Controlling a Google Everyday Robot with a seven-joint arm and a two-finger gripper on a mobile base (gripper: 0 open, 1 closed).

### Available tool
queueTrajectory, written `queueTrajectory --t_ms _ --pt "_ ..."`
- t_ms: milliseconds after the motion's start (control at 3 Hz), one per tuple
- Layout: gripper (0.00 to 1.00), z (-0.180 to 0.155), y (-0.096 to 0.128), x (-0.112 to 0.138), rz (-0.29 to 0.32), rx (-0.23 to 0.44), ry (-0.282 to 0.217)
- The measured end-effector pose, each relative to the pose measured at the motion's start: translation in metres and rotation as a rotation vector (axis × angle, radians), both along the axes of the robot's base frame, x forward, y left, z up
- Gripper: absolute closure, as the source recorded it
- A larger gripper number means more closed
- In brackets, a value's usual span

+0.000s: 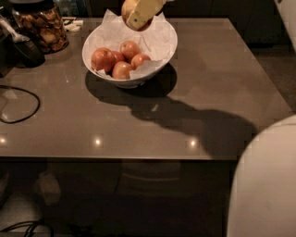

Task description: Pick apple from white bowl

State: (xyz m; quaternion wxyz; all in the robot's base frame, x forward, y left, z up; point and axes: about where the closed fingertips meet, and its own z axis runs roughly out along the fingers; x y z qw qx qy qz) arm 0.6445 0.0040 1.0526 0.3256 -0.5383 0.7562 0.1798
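The white bowl (159,58), lined with crumpled white paper, stands at the back of the brown table and holds several small red apples (120,59). My gripper (142,13) is at the top edge of the view, above the bowl's far side. It is shut on the large pale yellow-orange apple (129,8), held clear above the bowl. The apple is partly hidden by a pale yellow finger (144,12) and cut off by the top edge.
A glass jar of brown snacks (40,27) stands at the back left, with a dark object (23,50) beside it. A black cable (21,104) loops on the table's left. My white arm body (266,185) fills the lower right corner.
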Motion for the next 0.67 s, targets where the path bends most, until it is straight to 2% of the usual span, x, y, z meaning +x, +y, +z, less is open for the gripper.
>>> queueTrajectory --t_ms 333,667 --pt "1.00 0.0214 -0.0053 -0.0520 0.037 0.018 -0.009" --pt "1.00 0.0214 -0.0053 -0.0520 0.037 0.018 -0.009"
